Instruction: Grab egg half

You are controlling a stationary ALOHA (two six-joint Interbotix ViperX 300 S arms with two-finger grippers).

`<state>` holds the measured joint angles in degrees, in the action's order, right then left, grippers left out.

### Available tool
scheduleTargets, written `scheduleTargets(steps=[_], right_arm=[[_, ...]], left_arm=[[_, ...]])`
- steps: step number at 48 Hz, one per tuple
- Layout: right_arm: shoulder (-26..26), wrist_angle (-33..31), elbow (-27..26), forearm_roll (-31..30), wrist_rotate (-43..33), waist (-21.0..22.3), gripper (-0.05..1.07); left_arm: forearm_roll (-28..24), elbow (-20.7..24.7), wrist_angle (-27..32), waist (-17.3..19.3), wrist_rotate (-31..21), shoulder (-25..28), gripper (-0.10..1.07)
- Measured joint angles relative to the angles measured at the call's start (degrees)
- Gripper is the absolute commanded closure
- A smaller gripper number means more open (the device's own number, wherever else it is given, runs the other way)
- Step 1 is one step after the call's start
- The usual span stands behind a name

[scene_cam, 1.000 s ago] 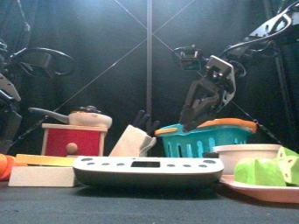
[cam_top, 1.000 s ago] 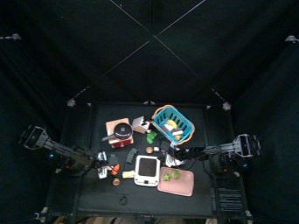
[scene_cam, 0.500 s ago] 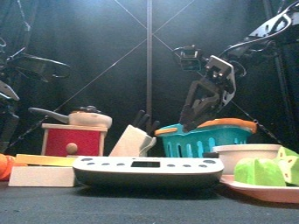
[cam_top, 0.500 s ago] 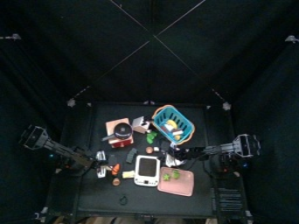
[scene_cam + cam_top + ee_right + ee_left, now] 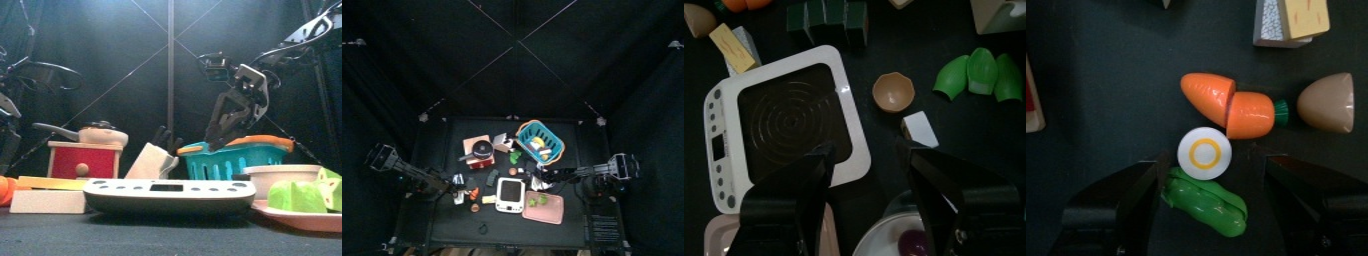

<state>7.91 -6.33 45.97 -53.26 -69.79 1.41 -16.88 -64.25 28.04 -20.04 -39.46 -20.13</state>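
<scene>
Between the left gripper's (image 5: 1211,195) 2 spread jaws, the egg half (image 5: 1205,154) is lying flat on the black table (image 5: 1106,60), white face and yellow ring up. It is touching the orange carrot (image 5: 1229,100) on 1 side and sitting just beside the green pea pod (image 5: 1208,201) on the other. The wrist is looking down on it at a tilt, so the arm is evidently lining up for a slanted grasp. The jaws are standing fully apart and holding nothing; that width is leaving room to straddle the egg half, though the pea pod is lying partly in the gap and could be caught by a careless closure.

Near the carrot, a brown egg-shaped piece (image 5: 1327,102) is resting with its rounded shell up; it may be the matching half, but that cannot be confirmed. A block with a yellow slice (image 5: 1291,20) is standing further off.

Across the table, the right gripper (image 5: 865,185) is resting beside the white induction cooktop (image 5: 778,125), jaws apart and empty, clear of the working area. A small brown bowl-shaped piece (image 5: 894,91) and hollow green husk pieces (image 5: 981,76) are lying just beyond it.

From the front, the egg half is entirely out of sight.
</scene>
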Motion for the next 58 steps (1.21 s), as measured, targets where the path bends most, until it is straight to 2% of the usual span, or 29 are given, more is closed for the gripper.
scheduleTargets(steps=[16,32,45,58], right_arm=[[0.0,0.0,0.0,0.0,0.0,0.0,0.16],[-0.09,0.0,0.0,0.0,0.0,0.0,0.16],[-0.26,0.0,0.0,0.0,-0.09,0.0,0.16],[-0.26,0.0,0.0,0.0,0.0,0.0,0.16]], left_arm=[[-0.09,-0.09,-2.02,0.09,0.0,1.93,0.04],[-0.44,-0.09,-2.11,1.32,0.0,2.99,0.24],[-0.35,0.35,-2.2,1.58,0.0,1.93,0.25],[-0.26,0.79,-2.11,1.58,0.0,-2.2,0.25]])
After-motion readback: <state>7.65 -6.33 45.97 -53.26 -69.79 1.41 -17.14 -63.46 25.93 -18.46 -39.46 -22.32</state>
